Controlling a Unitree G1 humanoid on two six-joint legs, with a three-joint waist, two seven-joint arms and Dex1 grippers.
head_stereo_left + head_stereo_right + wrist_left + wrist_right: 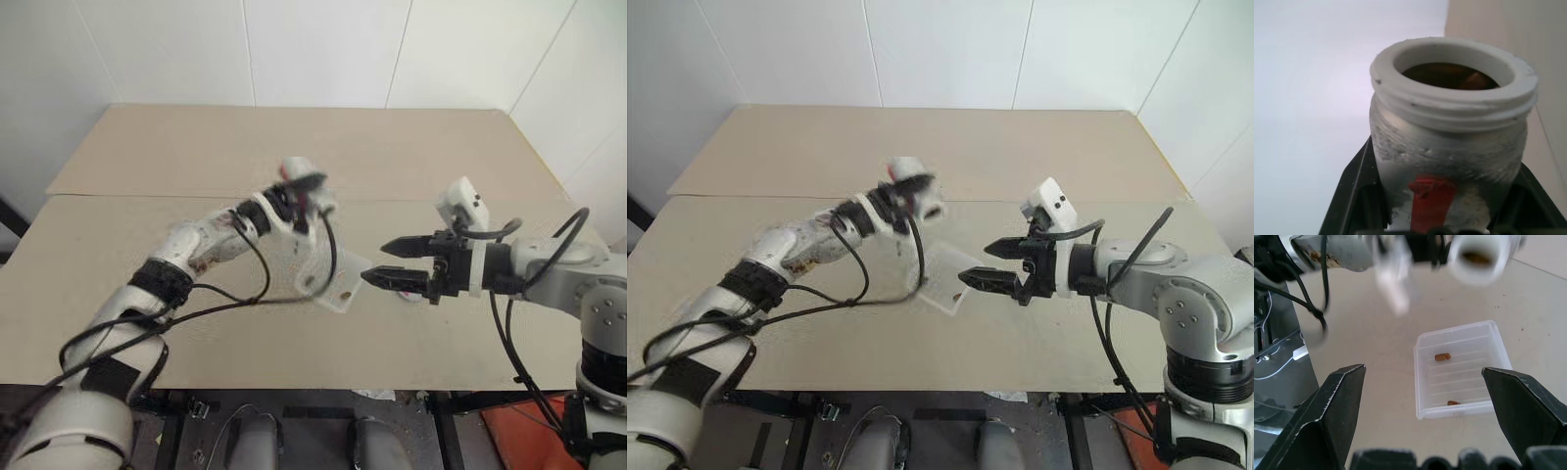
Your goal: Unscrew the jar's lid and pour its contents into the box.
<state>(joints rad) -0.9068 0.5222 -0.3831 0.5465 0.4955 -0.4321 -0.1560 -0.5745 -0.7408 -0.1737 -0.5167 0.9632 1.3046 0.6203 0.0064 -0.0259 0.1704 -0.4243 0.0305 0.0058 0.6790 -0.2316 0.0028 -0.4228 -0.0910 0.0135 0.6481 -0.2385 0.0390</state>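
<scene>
My left gripper [297,199] is shut on the jar [306,188], holding it in the air above the far side of the box [330,281]. The jar's white threaded mouth [1453,73] is open, with brown contents [1469,79] inside; black fingers [1352,196] flank its labelled body. The lid is on the table, partly hidden by my right gripper. The jar's mouth [1480,257] faces my right gripper [376,261], which hangs open and empty just right of the box, pointing at it. Two brown pieces [1442,357] lie in the box [1420,340].
The box rests on a tan table [196,294] with a seam running across it [118,195]. White walls [323,49] stand behind. Black cables [260,264] hang from my left arm over the table. An orange object [519,431] sits below the table's front right.
</scene>
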